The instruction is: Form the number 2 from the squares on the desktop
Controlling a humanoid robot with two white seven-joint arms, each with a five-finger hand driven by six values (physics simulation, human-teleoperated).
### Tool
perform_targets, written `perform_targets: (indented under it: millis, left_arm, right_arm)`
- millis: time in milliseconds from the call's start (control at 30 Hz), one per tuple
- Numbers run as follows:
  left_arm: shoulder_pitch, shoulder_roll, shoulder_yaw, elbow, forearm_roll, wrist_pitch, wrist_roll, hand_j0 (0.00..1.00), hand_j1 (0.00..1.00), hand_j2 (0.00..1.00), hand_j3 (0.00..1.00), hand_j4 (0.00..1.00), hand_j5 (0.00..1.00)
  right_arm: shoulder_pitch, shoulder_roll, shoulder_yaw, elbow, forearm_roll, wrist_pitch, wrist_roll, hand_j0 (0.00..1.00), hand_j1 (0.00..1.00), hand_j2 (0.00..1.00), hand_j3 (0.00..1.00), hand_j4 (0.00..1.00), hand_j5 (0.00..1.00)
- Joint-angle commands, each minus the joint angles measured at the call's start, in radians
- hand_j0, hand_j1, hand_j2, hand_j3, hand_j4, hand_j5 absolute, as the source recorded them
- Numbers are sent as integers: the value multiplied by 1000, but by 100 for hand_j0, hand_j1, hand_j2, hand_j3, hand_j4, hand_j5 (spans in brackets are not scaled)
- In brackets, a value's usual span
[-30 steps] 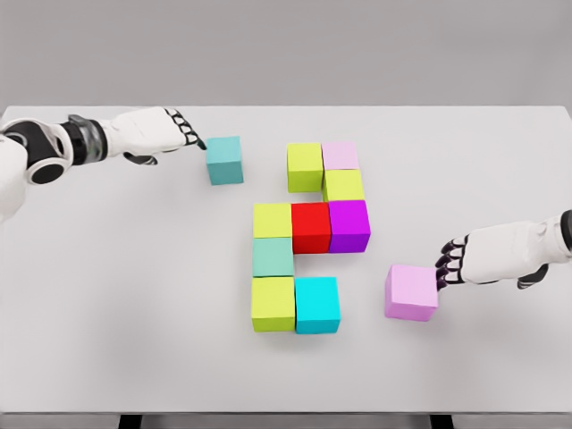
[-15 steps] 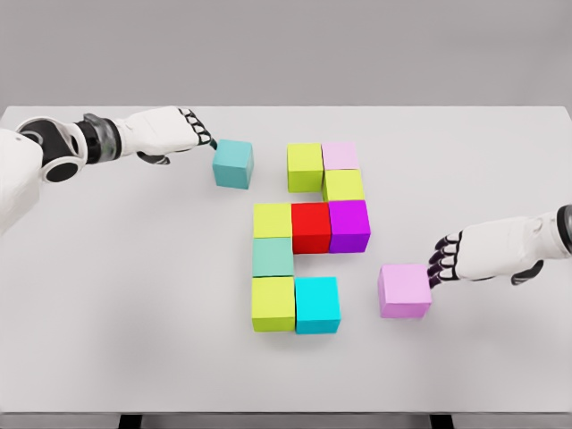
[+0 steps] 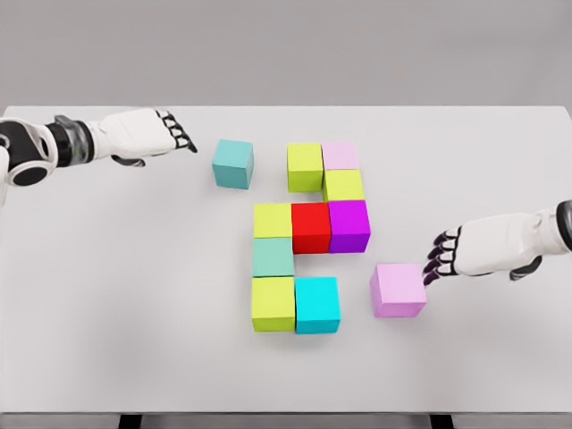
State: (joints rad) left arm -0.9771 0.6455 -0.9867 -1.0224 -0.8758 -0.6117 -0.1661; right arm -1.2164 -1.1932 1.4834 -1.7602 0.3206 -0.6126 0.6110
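Observation:
Coloured cubes lie grouped mid-table: a lime cube (image 3: 305,166) and pale pink cube (image 3: 340,155) on top, a lime cube (image 3: 344,186) below, then a row of lime (image 3: 272,220), red (image 3: 311,226) and purple (image 3: 349,225). Under these come a teal-green cube (image 3: 273,256), a lime cube (image 3: 273,303) and a cyan cube (image 3: 317,304). A loose teal cube (image 3: 233,164) sits left of the top row, slightly rotated. My left hand (image 3: 179,136) is open, a short gap left of it. A loose pink cube (image 3: 399,290) lies right of the cyan cube; my right hand (image 3: 441,256), open, touches its right side.
The white table (image 3: 116,295) has wide bare areas at the left and front. Its far edge runs along the top, and its front edge lies near the bottom of the view.
The left hand pushed the teal cube rightward, then drew back to the left. The right hand slid the pink cube leftward toward the cyan cube.

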Motion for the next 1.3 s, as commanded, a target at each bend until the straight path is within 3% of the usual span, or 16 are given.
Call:
perform_targets:
  millis: [0,233,300,633,900,1000,1267]
  left_arm:
    - [0,6,-17,-15,4,1,0,87,87,87,87,87,87]
    - [0,2,-46,-34,4,1,0,87,87,87,87,87,87]
    - [0,3,-66,-73,4,1,0,87,87,87,87,87,87]
    - [0,3,-67,-108,4,1,0,87,87,87,87,87,87]
    - [-2,3,-67,-90,-2,1,0,88,88,88,88,88,88]
    - [-9,-3,-66,-48,-3,1,0,90,90,90,90,90,90]
    - [-15,-35,-66,-48,-5,1,0,90,90,90,90,90,90]
  right_arm:
    - [0,-6,-17,4,3,2,0,100,100,100,100,100,100]
    - [2,7,-23,2,2,2,0,100,100,100,100,100,100]
    - [2,10,-22,-1,2,2,0,100,100,100,100,100,100]
    - [2,24,-22,-5,-9,2,0,100,100,100,100,100,100]
    - [9,-8,-20,-5,-8,2,0,100,100,100,100,100,100]
    - [15,-6,-11,-5,-8,2,0,100,100,100,100,100,100]
    - [21,4,21,-7,-37,2,0,100,100,100,100,100,100]
